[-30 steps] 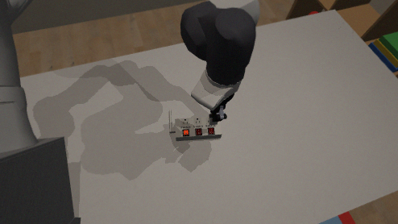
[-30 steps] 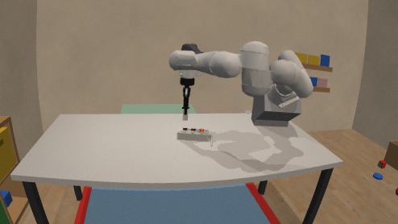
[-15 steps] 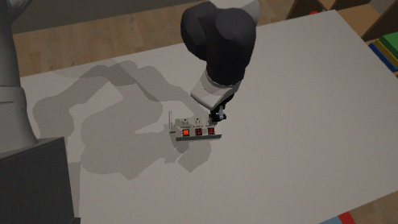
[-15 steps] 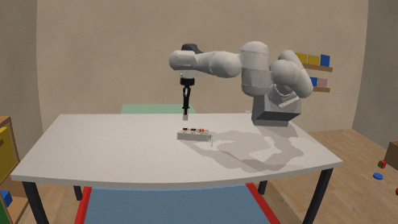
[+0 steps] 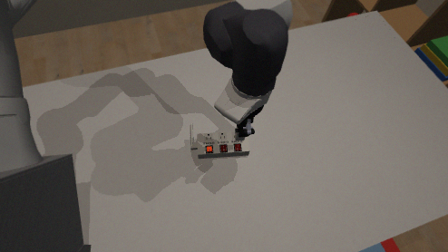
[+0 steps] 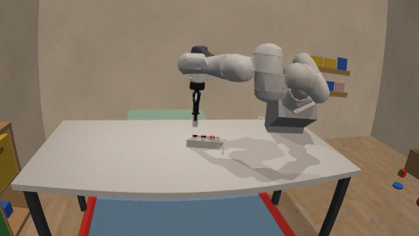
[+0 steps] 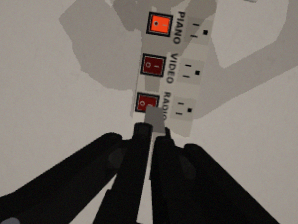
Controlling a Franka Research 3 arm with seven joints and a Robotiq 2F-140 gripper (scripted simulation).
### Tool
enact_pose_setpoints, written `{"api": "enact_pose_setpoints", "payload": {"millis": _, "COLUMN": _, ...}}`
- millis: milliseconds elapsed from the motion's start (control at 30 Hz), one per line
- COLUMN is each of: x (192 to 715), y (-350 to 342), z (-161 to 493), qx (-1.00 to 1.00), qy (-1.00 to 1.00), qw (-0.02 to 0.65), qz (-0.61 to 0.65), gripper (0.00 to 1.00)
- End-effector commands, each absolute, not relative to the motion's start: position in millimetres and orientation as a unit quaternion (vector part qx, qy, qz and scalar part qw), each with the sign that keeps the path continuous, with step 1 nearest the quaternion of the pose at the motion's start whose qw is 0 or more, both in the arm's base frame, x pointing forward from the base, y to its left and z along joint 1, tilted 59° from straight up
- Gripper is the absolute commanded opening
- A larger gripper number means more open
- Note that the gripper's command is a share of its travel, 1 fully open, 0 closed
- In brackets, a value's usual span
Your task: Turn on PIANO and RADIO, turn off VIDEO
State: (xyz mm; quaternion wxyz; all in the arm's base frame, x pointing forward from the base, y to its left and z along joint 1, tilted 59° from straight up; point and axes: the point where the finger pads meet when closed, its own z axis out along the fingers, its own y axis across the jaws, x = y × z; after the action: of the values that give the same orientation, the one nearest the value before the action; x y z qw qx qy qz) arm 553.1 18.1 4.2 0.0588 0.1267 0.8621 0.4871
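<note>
The grey power strip (image 5: pixel 217 140) (image 6: pixel 203 143) (image 7: pixel 188 50) lies flat and right way up on the white table (image 5: pixel 340 136) (image 6: pixel 106 148). It has three red rocker switches in a row. The PIANO switch (image 5: pixel 209 148) (image 7: pixel 160 24) glows bright orange. The VIDEO switch (image 5: pixel 223 148) (image 7: pixel 153 64) and the RADIO switch (image 5: pixel 238 147) (image 7: pixel 145 102) look dark red. My gripper (image 5: pixel 245 131) (image 6: pixel 195 123) (image 7: pixel 152 120) is shut on nothing. It points down and hangs a little above the RADIO end of the strip, its tips covering the near edge of the RADIO switch in the wrist view.
A short cord stub (image 5: pixel 190 133) sticks out of the strip's PIANO end. The robot's dark base (image 5: pixel 36 204) stands at the table's left corner. Coloured blocks (image 6: pixel 328 64) sit on wall shelves, off the table.
</note>
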Motion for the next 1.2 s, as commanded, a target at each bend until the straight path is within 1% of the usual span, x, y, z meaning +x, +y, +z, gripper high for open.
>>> {"api": "enact_pose_setpoints", "payload": {"millis": 0, "x": 552.4, "y": 18.8, "z": 3.9, "qx": 0.129, "qy": 0.861, "qw": 0.055, "qz": 0.488, "gripper": 0.00}}
{"api": "enact_pose_setpoints", "payload": {"millis": 1167, "x": 559.0, "y": 43.0, "z": -11.3, "qx": 0.129, "qy": 0.861, "qw": 0.055, "qz": 0.488, "gripper": 0.00}}
